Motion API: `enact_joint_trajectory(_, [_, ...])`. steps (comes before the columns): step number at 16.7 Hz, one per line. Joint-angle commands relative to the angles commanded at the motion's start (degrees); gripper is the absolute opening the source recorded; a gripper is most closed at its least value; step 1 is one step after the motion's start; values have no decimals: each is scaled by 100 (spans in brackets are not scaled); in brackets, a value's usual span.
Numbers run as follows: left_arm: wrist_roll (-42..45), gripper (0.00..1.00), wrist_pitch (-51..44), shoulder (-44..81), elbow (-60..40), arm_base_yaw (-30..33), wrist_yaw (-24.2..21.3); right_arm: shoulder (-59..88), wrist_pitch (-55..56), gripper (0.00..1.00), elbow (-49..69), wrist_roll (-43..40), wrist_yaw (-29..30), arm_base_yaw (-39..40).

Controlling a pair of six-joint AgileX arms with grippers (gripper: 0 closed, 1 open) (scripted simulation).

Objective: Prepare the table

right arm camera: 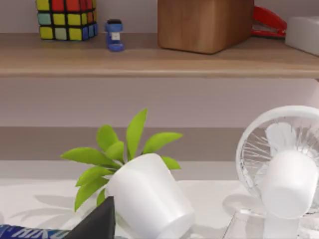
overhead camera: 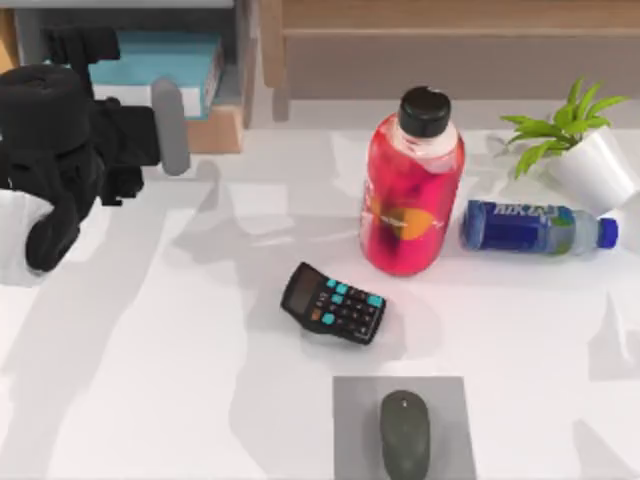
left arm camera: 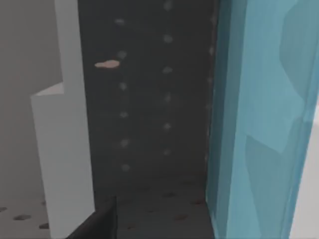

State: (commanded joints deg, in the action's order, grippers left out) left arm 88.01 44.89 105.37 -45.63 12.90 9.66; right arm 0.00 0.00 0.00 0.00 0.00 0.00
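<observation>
The left gripper (overhead camera: 170,125) is parked at about 10 o'clock by the light-wood shelf unit (overhead camera: 225,125), near a teal book (overhead camera: 165,60); whether it's open can't be told. The broad plain white table (overhead camera: 150,380) is spread below everything, with a tall red bottle (overhead camera: 412,185) at 1 o'clock, a black calculator (overhead camera: 333,303) centred and a grey mouse (overhead camera: 405,435) at 6 o'clock.

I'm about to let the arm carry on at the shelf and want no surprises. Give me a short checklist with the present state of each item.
1. Left arm at the shelf unit, top view's far left, beside the blue book: ok.
2. Left claw open or shut: cannot tell.
3. Red bottle upright on the table: ok.
4. Blue bottle upright: not ok, it lies on its side.
5. Potted plant upright: not ok, it tilts.
6. Calculator and mouse, the mouse on its grey mat, apart from the arm: ok.
</observation>
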Motion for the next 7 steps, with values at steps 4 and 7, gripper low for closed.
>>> enact_joint_trajectory(4, [-17,100,121,-341,512,68,68,0,0,100,0,0,0,0])
enact_joint_trajectory(7, [-17,100,218,-568,803,119,120,0,0,100,0,0,0,0])
